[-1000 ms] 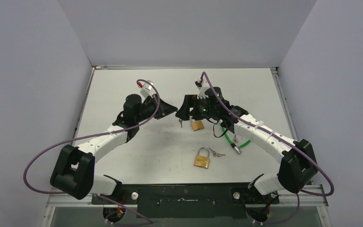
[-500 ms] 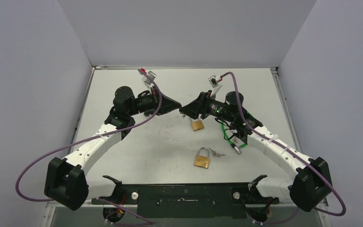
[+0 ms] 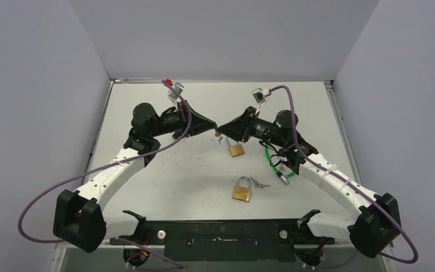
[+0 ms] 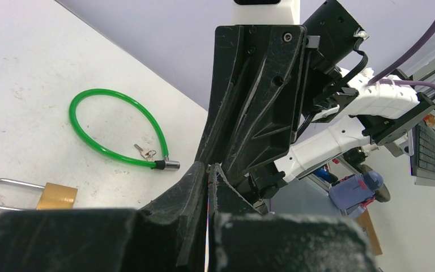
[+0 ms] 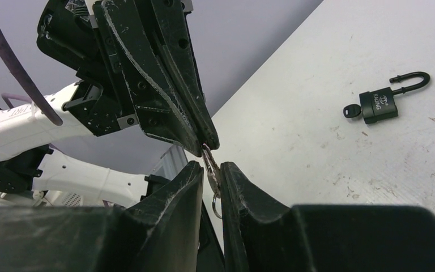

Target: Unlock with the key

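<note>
The two arms meet tip to tip above the middle of the counter (image 3: 164, 175), towards its far half. The left tool (image 3: 213, 128) is pressed together on the key (image 5: 208, 161), which hangs from its tip with a small ring (image 5: 216, 205) dangling at the lower end. The right tool (image 3: 221, 132) comes in from the other side, its two fingers standing narrowly apart on either side of the key. From where I stand I cannot tell whether they actually pinch it or only flank it. The key is up in the air between the two tools, not in any lock. Just below and slightly right of the meeting point a brass padlock (image 3: 236, 150) lies flat on the counter, untouched. A second brass padlock (image 3: 242, 190) lies nearer the arm bases, with a small bunch of keys (image 3: 259, 183) just beside it. A green cable lock (image 3: 273, 165) lies in a loop near the right arm's forearm. The right wrist view also shows a black padlock (image 5: 380, 103) lying flat on the counter, its shackle swung open and a black-headed key (image 5: 349, 111) at its body.
</note>
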`<state>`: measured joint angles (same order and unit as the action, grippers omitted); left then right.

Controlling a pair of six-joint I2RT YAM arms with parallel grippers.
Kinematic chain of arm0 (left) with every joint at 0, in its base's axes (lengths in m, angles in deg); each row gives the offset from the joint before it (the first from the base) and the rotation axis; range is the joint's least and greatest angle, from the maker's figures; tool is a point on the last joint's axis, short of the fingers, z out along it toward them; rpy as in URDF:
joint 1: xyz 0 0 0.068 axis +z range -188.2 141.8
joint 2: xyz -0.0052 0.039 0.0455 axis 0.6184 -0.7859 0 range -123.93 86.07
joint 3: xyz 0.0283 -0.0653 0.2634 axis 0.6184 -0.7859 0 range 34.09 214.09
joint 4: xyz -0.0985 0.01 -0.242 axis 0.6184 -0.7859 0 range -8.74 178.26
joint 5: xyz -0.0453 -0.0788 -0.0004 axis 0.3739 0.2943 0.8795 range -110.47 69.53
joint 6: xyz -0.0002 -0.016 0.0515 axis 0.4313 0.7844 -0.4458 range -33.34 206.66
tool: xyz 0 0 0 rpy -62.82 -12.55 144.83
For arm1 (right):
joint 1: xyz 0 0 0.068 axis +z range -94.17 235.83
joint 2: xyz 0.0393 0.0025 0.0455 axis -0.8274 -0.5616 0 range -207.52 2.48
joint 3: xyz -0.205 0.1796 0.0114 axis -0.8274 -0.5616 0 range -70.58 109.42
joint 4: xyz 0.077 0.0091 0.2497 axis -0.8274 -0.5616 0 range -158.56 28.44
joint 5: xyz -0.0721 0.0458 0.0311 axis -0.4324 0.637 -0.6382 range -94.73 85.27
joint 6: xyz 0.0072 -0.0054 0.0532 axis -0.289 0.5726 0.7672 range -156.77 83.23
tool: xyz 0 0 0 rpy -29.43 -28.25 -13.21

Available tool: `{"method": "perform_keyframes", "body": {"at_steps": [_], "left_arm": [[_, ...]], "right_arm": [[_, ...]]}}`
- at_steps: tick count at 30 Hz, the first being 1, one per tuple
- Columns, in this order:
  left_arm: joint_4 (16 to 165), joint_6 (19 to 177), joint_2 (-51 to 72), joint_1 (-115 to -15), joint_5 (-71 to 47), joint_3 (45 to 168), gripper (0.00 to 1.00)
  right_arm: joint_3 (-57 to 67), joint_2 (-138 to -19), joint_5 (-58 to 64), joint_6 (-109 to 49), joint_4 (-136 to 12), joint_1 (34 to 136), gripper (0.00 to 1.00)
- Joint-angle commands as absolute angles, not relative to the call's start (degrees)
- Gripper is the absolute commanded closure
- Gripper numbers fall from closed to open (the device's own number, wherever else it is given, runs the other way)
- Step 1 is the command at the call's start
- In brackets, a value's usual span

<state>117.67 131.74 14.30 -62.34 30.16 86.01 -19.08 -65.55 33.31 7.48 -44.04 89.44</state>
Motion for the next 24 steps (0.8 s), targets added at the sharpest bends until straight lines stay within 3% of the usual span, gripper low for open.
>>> {"method": "perform_keyframes", "body": {"at_steps": [1, 12, 15, 19, 24], "left_arm": [[120.12, 133.07, 15.86, -61.48, 29.45, 88.48, 1.0], [119.22, 133.46, 15.45, -61.05, 26.63, 88.22, 1.0], [120.54, 134.73, 15.04, -61.05, 26.65, 87.89, 1.0], [123.57, 136.81, 14.65, -61.05, 27.53, 87.19, 1.0], [125.0, 137.75, 14.41, -61.05, 27.71, 87.0, 1.0]], "right_arm": [[-18.47, -64.74, 35.77, 6.76, -40.79, 89.41, 0.81], [-19.17, -65.61, 37.17, 6.34, -41.17, 89.41, 0.8], [-18.95, -66.13, 37.3, 6.12, -41.29, 89.45, 0.71], [-18.15, -67.0, 37.2, 5.55, -41.63, 89.58, 0.67], [-17.71, -67.58, 37.77, 5.86, -39.91, 89.67, 0.73]]}}
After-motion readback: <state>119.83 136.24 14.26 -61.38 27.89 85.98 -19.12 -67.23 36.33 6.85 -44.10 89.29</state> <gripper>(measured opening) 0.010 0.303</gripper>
